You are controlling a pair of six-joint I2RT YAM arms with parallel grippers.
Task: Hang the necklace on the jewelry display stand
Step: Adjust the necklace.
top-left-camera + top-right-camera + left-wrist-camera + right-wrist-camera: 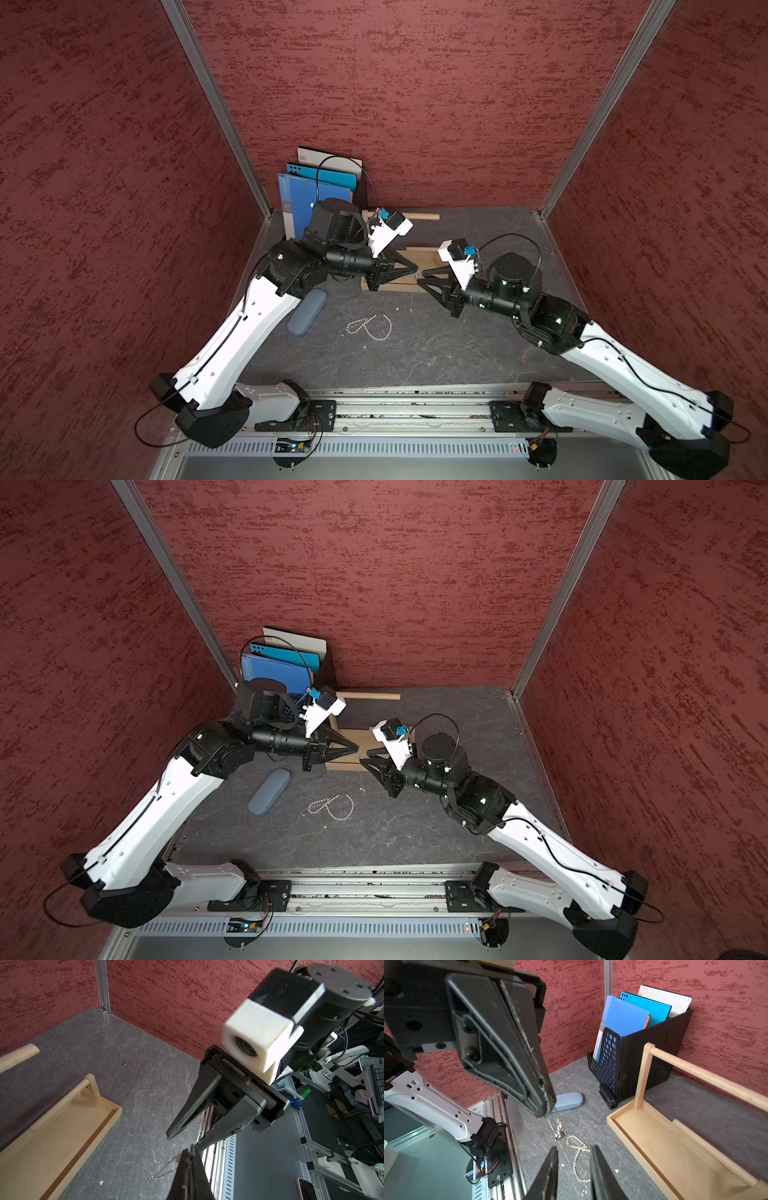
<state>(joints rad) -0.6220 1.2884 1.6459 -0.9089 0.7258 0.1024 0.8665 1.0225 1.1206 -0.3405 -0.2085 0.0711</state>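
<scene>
A thin chain necklace hangs from the tip of my left gripper, which is shut on it. The chain's lower end hangs above the grey table. The pale wooden jewelry display stand stands just behind both grippers; its tray base and long dowel arm are bare. My right gripper faces the left one tip to tip, a little apart. Its jaws stand open with nothing between them. A pearl necklace lies looped on the table in front.
A black mesh file rack with blue folders stands in the back left corner, a black stapler at its foot. A grey-blue case lies left of the pearls. A small ball chain lies beyond the stand.
</scene>
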